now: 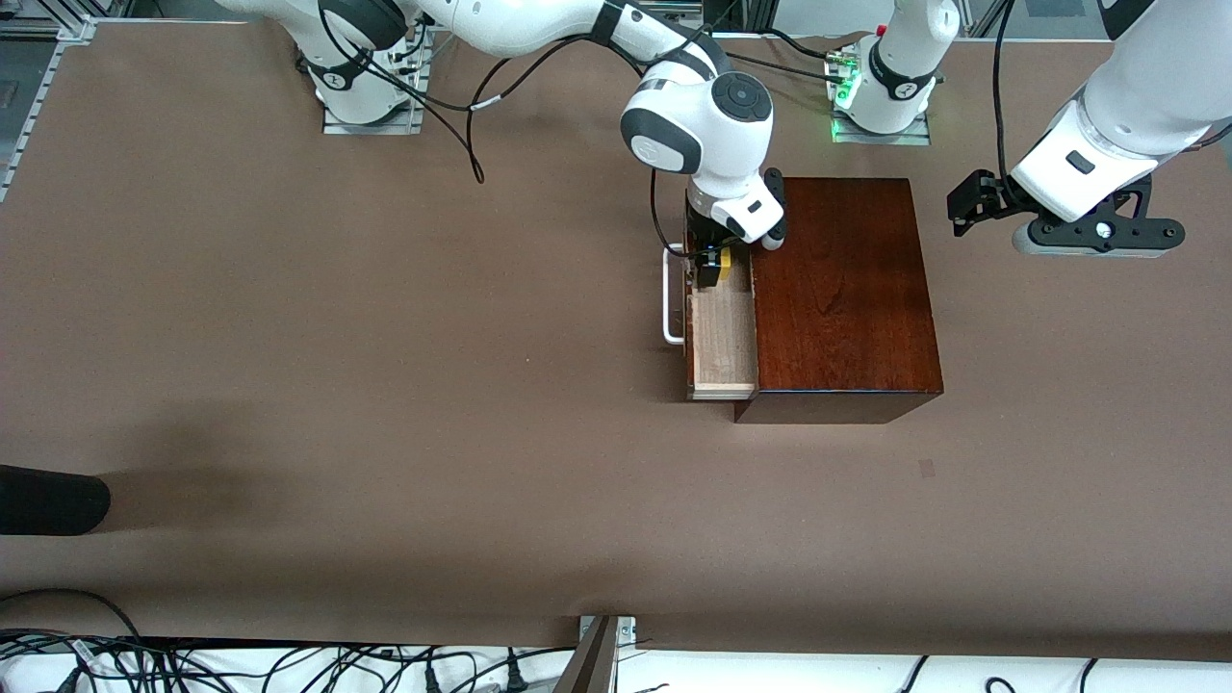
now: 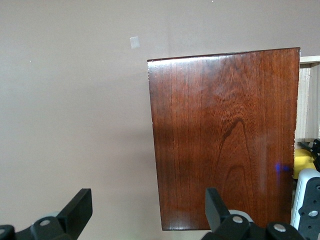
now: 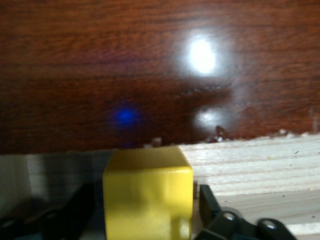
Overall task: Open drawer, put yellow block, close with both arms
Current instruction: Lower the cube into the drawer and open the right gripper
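Note:
The dark reddish-brown wooden box (image 1: pixel 837 289) stands mid-table with its drawer (image 1: pixel 722 342) pulled out, white bar handle (image 1: pixel 671 300) toward the right arm's end. The yellow block (image 1: pixel 725 262) sits in the drawer's end farthest from the front camera. My right gripper (image 1: pixel 712 271) reaches down into the drawer around it. In the right wrist view the block (image 3: pixel 147 195) rests on the pale wood floor (image 3: pixel 260 170) with small gaps to both fingers, so the right gripper (image 3: pixel 145 212) is open. My left gripper (image 1: pixel 962 204) hovers open beside the box, over bare table; the left wrist view shows it (image 2: pixel 147 212) by the box top (image 2: pixel 225 135).
A dark rounded object (image 1: pixel 48 500) lies at the table edge toward the right arm's end, nearer the front camera. Cables run along the near edge. A small pale patch (image 1: pixel 926 469) marks the table nearer the front camera than the box.

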